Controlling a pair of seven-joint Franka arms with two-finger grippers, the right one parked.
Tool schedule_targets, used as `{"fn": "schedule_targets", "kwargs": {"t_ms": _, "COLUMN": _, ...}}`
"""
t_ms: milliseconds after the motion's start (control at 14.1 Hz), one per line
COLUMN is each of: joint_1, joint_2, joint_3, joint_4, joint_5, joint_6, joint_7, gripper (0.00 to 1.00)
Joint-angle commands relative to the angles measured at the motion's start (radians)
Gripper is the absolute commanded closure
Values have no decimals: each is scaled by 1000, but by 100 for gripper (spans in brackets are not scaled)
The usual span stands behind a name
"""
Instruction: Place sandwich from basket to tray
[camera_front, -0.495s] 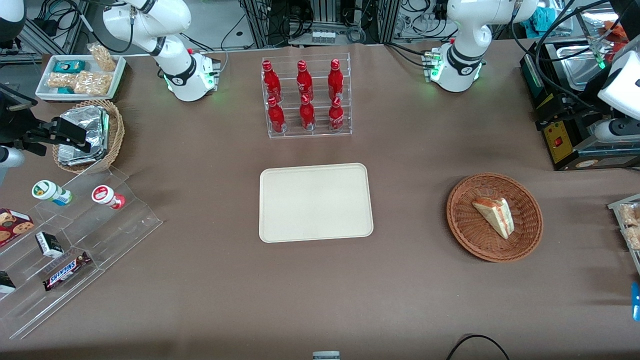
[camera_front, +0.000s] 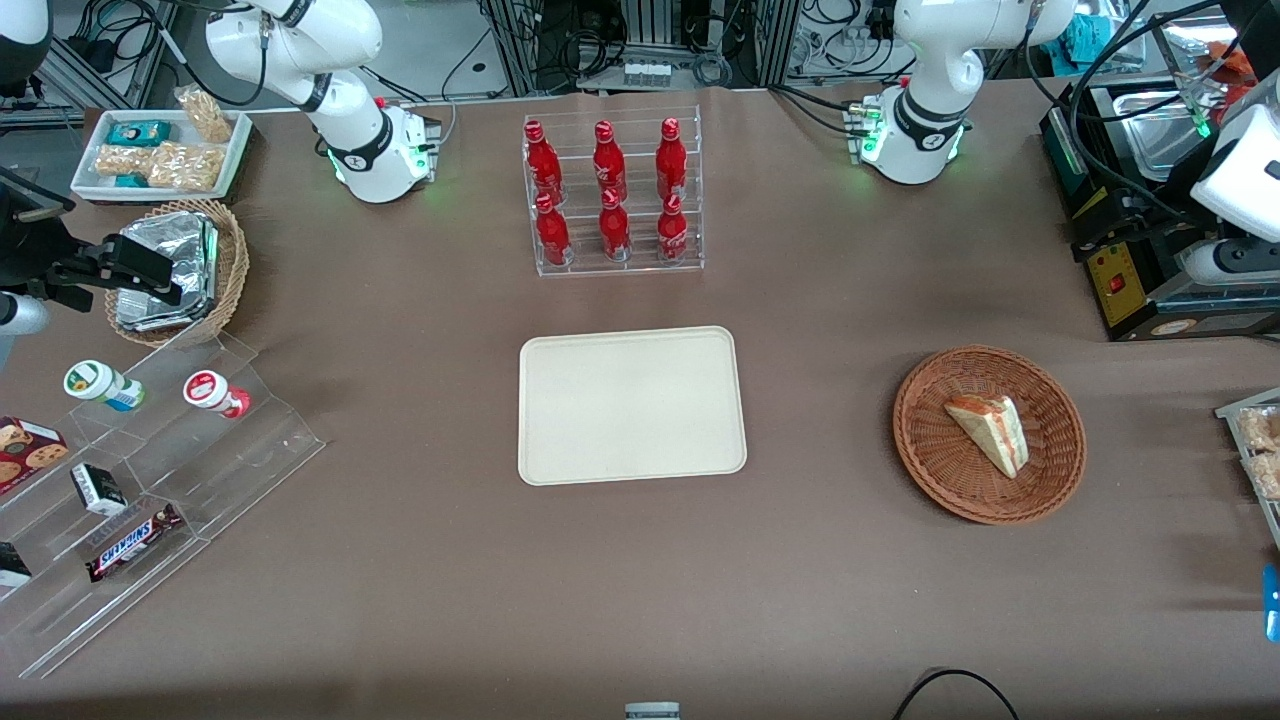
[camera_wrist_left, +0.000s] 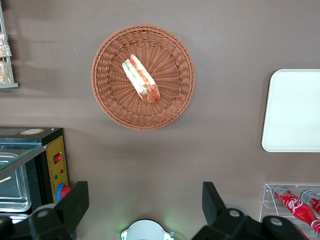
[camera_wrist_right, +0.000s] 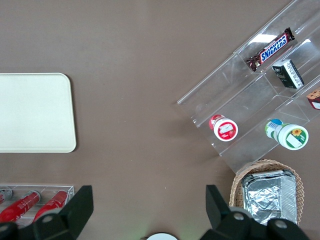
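Observation:
The sandwich (camera_front: 988, 432), a pale bread wedge with red and green filling, lies in the shallow reddish-brown wicker basket (camera_front: 930, 475) toward the working arm's end of the table. The cream tray (camera_front: 630, 405) lies flat at the table's middle, with nothing on it. My left gripper (camera_wrist_left: 145, 200) is open and empty, fingers (camera_wrist_left: 75, 200) wide apart. It hangs high over the bare table, farther from the front camera than the basket. The wrist view looks down on the sandwich (camera_wrist_left: 141, 80), the basket (camera_wrist_left: 112, 102) and an edge of the tray (camera_wrist_left: 295, 110).
A clear rack of red bottles (camera_front: 612, 195) stands farther from the front camera than the tray. A black and yellow appliance (camera_front: 1130, 270) sits beside the basket. A snack tray (camera_front: 1255, 450) is at the table's edge. A stepped acrylic shelf (camera_front: 150, 480) and a tan basket of foil packets (camera_front: 180, 270) lie toward the parked arm's end.
The left arm's wrist at the picture's edge has barely shifted. The sandwich, basket and tray have not moved.

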Motion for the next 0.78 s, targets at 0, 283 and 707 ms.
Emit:
{"fn": "schedule_targets", "kwargs": {"t_ms": 0, "joint_1": -14, "joint_2": -7, "joint_3": 5, "joint_4": -7, "joint_5": 16, "joint_6": 13, "joint_7": 7, "gripper": 0}}
{"fn": "schedule_targets", "kwargs": {"t_ms": 283, "joint_1": -14, "joint_2": -7, "joint_3": -1, "joint_4": -7, "joint_5": 16, "joint_6": 5, "joint_7": 5, "gripper": 0}}
{"fn": "schedule_targets", "kwargs": {"t_ms": 707, "joint_1": -12, "joint_2": 68, "joint_3": -1, "joint_4": -53, "joint_5": 14, "joint_6": 19, "joint_7": -1, "gripper": 0}}
